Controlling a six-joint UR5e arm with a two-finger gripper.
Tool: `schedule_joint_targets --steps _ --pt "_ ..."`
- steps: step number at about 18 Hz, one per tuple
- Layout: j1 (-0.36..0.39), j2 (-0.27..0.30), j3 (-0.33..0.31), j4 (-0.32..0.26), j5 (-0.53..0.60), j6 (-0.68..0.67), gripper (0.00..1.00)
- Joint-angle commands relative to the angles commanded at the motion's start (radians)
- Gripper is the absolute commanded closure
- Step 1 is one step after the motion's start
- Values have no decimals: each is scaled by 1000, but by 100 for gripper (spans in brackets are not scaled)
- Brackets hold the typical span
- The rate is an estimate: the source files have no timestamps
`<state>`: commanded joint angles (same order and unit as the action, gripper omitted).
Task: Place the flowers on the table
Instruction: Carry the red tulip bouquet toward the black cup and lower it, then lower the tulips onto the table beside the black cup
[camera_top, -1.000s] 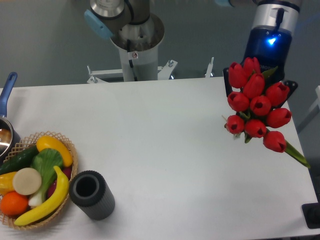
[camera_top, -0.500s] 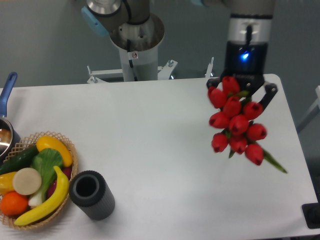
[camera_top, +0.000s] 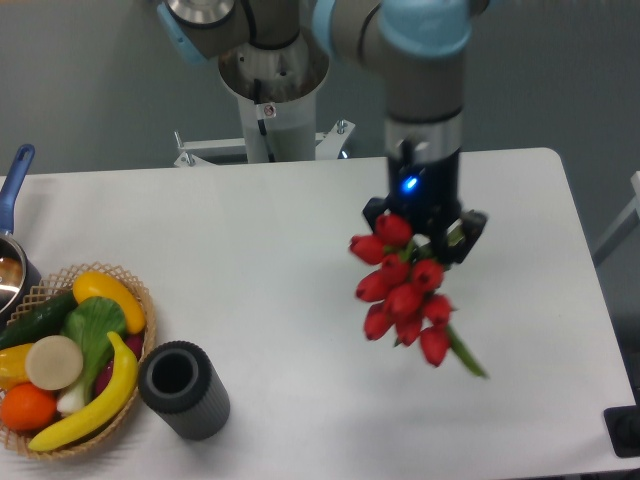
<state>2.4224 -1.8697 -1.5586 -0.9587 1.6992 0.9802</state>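
Tulips held over the middle-right of the white surface, not yet laid down.

The gripper (camera_top: 425, 235) hangs with its jaws closed on the flowers (camera_top: 403, 293), apparently by the stems, buds fanning down and toward the camera, one green stem trailing lower right; the grip looks meant to keep the bunch together until it is lowered; the table (camera_top: 280, 260) lies bare beneath and leftward, its edges well apart; the basket (camera_top: 120, 425) and dark cylinder (camera_top: 183, 390) sit well apart at lower left.
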Motion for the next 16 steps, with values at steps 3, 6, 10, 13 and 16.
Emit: schedule_joint_targets --steps 3,6,10,13,16 --pt "-57 -54 3 -6 88 3 58" --pt "-75 -88 -6 -9 134 0 58" --pt "-114 -143 -6 -8 194 3 58" --pt "-124 -177 -6 -5 197 0 58" --pt "-126 -224 0 -2 198 0 58"
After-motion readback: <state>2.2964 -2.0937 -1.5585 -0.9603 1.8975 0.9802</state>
